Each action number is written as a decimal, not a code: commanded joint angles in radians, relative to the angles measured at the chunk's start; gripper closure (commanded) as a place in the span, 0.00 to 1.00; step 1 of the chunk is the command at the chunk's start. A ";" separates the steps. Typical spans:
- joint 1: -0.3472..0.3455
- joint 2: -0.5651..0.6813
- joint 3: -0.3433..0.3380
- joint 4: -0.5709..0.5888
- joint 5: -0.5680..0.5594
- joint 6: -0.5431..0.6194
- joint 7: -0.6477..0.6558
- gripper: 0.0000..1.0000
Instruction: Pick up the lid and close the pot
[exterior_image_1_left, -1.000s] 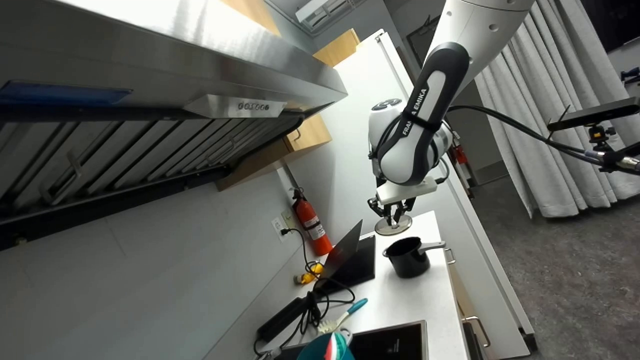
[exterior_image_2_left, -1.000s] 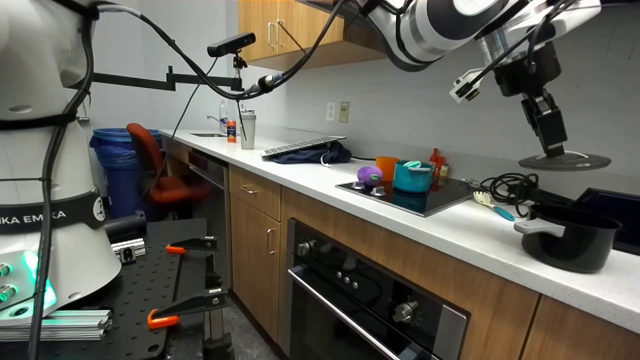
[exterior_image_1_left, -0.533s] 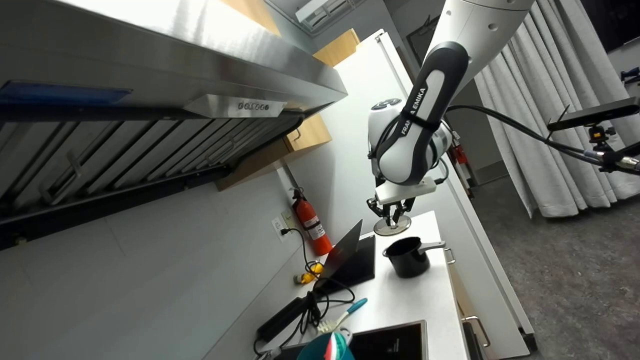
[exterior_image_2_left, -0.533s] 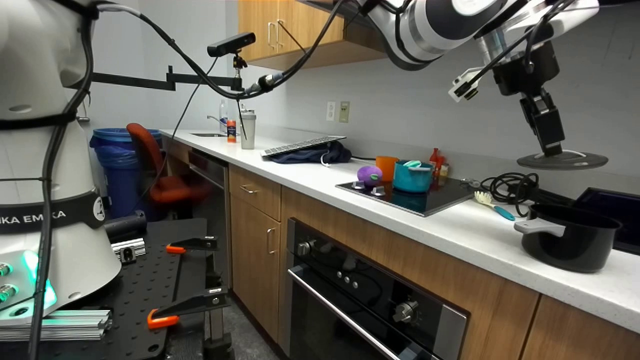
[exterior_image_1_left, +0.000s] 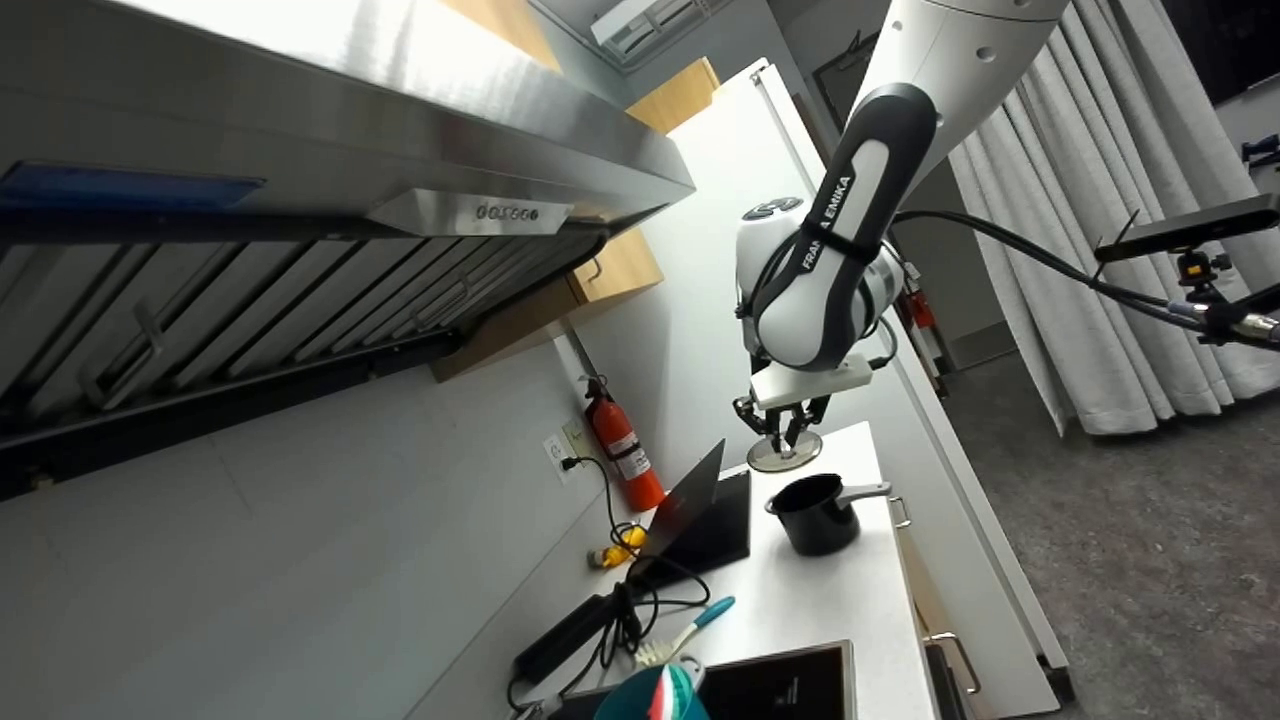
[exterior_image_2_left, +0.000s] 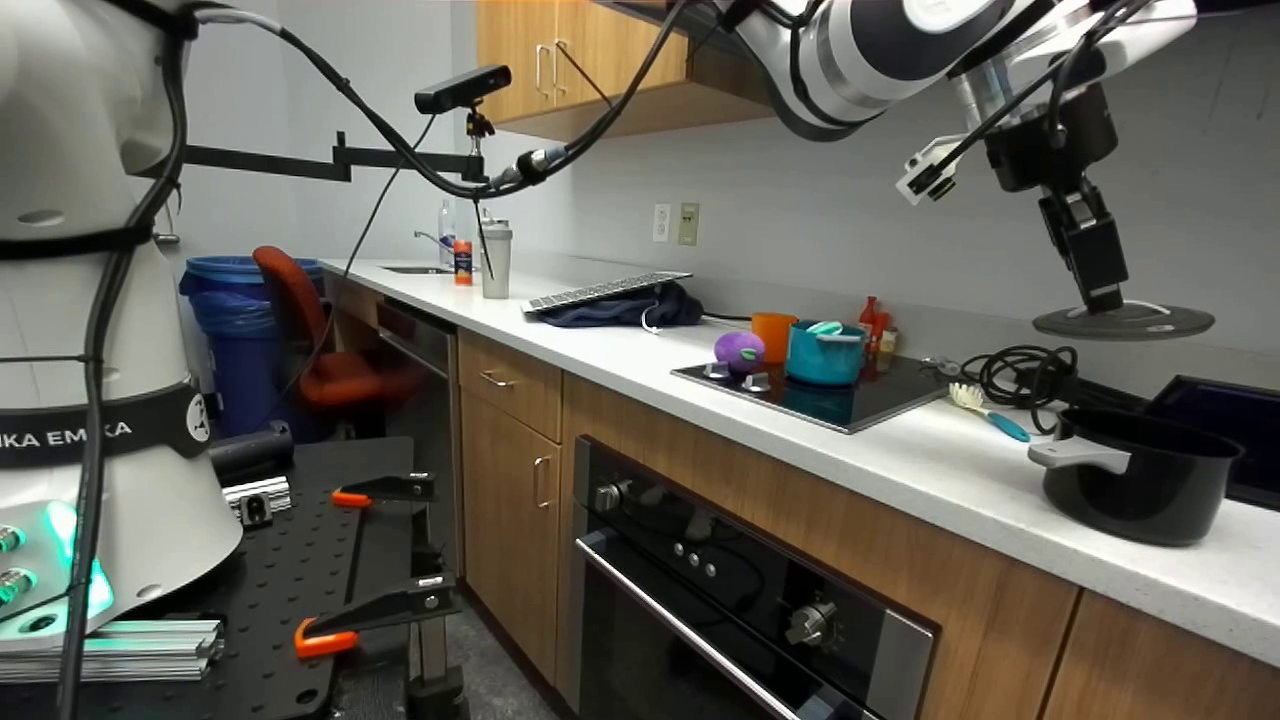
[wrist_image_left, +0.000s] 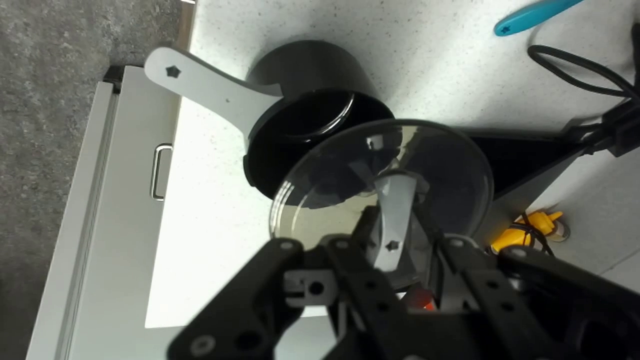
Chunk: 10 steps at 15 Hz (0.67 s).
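Note:
The black pot stands uncovered and upright on the white counter, its grey side handle reaching toward the counter's front edge. It shows also in an exterior view and in the wrist view. My gripper is shut on the grey handle of the round glass lid. In the wrist view the fingers clasp the handle from both sides. The lid hangs roughly level, apart from the pot and well above it. In the wrist view it overlaps part of the pot's opening, offset toward the wall side.
A dark open laptop-like panel stands beside the pot on the wall side. A pasta server and black cables lie near the cooktop, which holds a teal pot. A red extinguisher stands against the wall.
My gripper and the lid have shifted very slightly to the left in both exterior views, and are almost still over the last half second. The pot has not moved.

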 joint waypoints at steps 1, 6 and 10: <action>-0.008 0.006 0.002 0.010 -0.002 -0.007 0.008 0.95; -0.025 0.034 -0.009 0.042 0.006 -0.025 0.014 0.95; -0.044 0.074 0.000 0.076 0.013 -0.053 0.005 0.95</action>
